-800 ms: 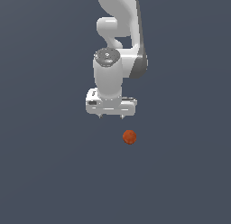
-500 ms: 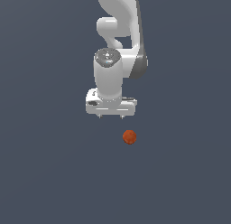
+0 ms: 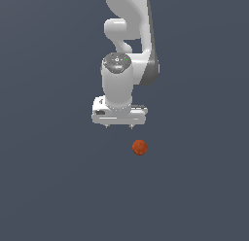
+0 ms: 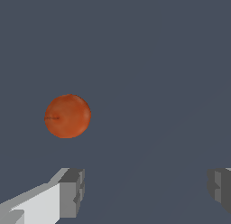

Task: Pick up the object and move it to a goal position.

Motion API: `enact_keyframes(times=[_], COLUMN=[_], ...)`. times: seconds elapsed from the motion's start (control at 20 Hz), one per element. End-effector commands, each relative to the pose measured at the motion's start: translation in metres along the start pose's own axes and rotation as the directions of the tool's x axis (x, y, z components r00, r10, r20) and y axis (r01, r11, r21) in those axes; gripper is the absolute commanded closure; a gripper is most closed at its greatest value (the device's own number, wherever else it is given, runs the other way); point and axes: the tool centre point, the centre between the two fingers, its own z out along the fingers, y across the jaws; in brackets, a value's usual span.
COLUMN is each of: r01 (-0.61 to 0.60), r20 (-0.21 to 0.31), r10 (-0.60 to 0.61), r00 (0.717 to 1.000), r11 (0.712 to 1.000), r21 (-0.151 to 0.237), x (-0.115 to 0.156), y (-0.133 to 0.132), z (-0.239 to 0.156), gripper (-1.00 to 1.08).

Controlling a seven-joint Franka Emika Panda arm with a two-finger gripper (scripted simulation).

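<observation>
The object is a small orange-red ball (image 3: 139,147) with a mottled surface, lying on the dark grey floor. In the exterior view it sits just below my white gripper (image 3: 119,125) and slightly toward the exterior view's right. The gripper points down, is open and holds nothing. In the wrist view the ball (image 4: 67,116) lies ahead of the fingers (image 4: 71,193) and off to one side, outside the gap between the two grey pads, with clear floor between ball and fingers.
A plain dark grey floor (image 3: 53,186) fills both views. The white arm (image 3: 129,26) rises from the gripper toward the top of the exterior view. Nothing else shows.
The arm and gripper have shifted slightly toward the ball. The ball has not moved.
</observation>
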Motion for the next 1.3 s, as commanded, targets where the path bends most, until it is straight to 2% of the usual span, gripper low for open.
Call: enact_keyframes(times=[0.0,0.35,0.75,0.95,1.25], r01=[0.014,0.114,0.247,0.273,0.272], r20=[0.000,-0.001,-0.006,-0.007,-0.006], r10=[-0.014,-0.114,-0.247,-0.273,-0.272], r00=[1.000,0.994,0.969,0.962,0.962], r11=[1.000,0.994,0.969,0.962,0.962], r21=[0.000,0.000,0.008,0.011,0.011], x=[0.002,0.016,0.031,0.033,0.033], y=[-0.005,-0.037,-0.085,-0.096,-0.096], z=[0.003,0.025,0.058,0.065,0.068], gripper=[-0.92,-0.92,-0.92,-0.92,-0.92])
